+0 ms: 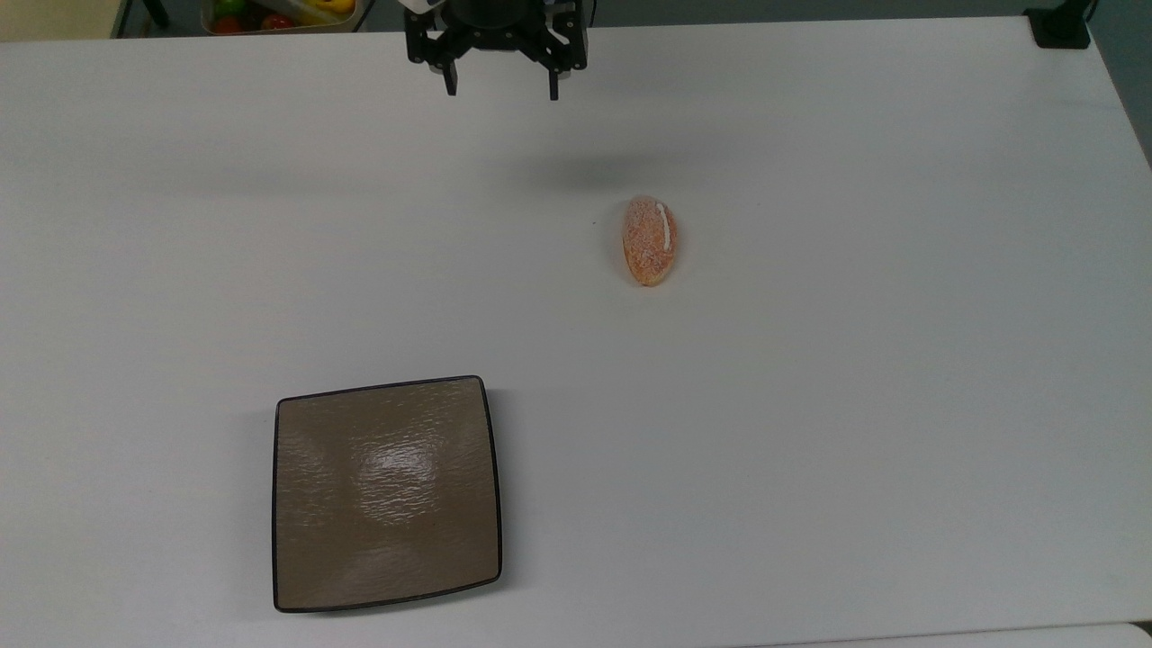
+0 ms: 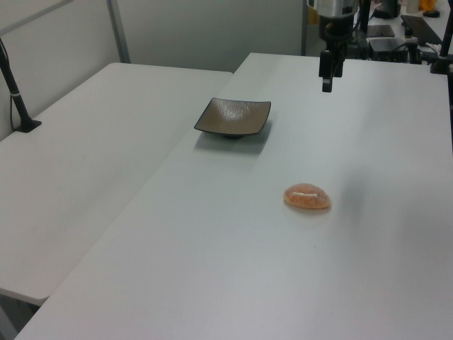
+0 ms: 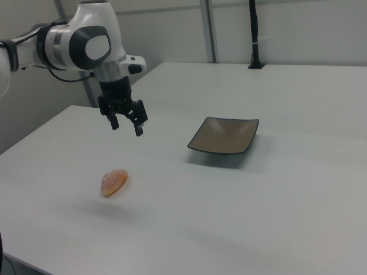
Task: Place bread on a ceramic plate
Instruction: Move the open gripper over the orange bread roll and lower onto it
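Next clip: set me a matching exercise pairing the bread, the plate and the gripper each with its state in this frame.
Things:
1. bread
2. ceramic plate
3. gripper

States:
A. open, in the air above the table, holding nothing
B. lying on the bare tabletop, apart from the other two
C. empty, with a glossy rippled surface

Pairs: 1-B, 2-C, 3-A

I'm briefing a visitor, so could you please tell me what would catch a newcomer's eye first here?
The orange-brown bread lies alone on the white table. The glossy brown ceramic plate sits bare toward the top view's lower left. The open end effector hangs above the table's far edge.
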`<state>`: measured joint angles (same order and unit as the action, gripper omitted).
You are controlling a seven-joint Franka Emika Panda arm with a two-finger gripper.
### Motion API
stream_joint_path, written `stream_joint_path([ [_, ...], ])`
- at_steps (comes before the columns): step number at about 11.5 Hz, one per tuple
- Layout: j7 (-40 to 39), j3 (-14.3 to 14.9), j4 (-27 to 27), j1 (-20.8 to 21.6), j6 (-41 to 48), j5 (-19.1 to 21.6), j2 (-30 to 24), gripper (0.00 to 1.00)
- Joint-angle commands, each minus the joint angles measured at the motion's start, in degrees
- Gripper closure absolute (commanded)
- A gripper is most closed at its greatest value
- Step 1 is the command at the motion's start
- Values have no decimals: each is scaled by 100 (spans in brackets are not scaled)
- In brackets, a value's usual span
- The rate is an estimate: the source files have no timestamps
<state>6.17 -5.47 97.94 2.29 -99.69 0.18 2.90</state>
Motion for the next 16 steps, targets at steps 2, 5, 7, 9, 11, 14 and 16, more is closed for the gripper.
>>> stream_joint_path([
  [2,542,11,112,412,-576,114,245,0],
  [5,798,-348,138,518,-736,114,553,0],
  [7,833,-595,164,510,-788,114,816,0],
  [9,920,-736,208,553,-1182,44,1158,0],
  [11,1079,-771,217,659,-1386,-114,1431,0],
  [14,1386,-929,278,729,-1614,-535,1818,0],
  [16,1623,-1043,340,738,-1772,-799,1994,0],
])
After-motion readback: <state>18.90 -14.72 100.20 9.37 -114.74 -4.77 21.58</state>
